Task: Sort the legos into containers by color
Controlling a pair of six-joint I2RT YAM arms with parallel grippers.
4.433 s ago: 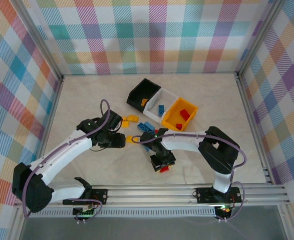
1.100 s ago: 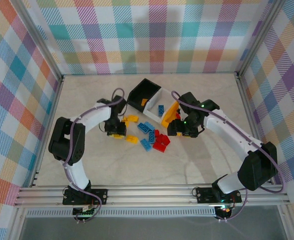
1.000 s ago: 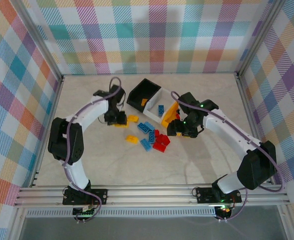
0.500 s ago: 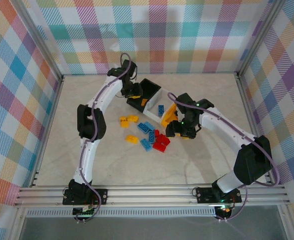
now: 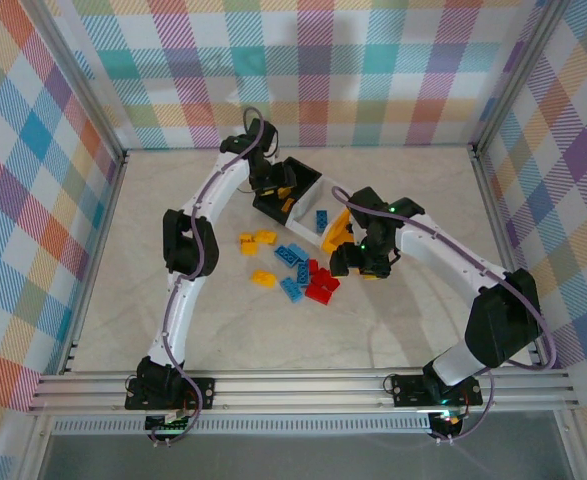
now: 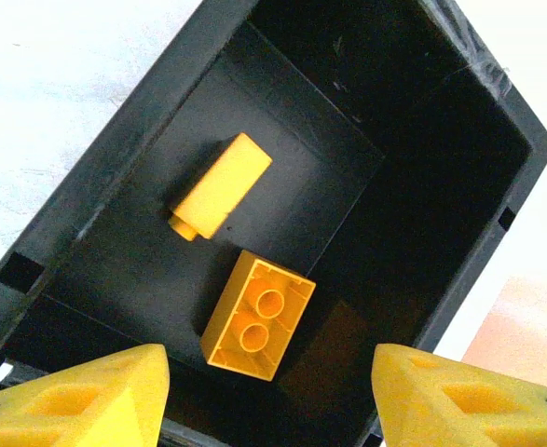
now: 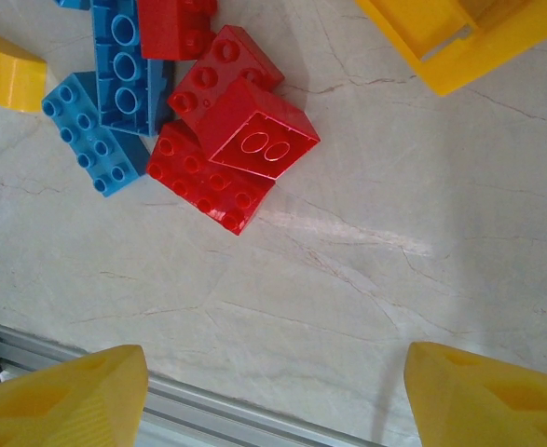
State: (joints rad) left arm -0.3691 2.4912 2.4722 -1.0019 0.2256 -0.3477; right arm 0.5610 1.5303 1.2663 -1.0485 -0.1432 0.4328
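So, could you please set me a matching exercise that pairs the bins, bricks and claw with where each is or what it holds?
1. black bin
2. white bin
3. red bricks
4. left claw

a. clustered on the table
b. holds a light blue brick
c. open, above the black bin
d. holds two yellow bricks

Pairs: 1-d, 2-b, 3-a, 4-c

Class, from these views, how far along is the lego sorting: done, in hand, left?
Done: two yellow bricks in the black bin, one blue brick in the white bin. In hand: nothing; left claw and right claw are open, empty. Left: the loose bricks on the table, red, blue, yellow.
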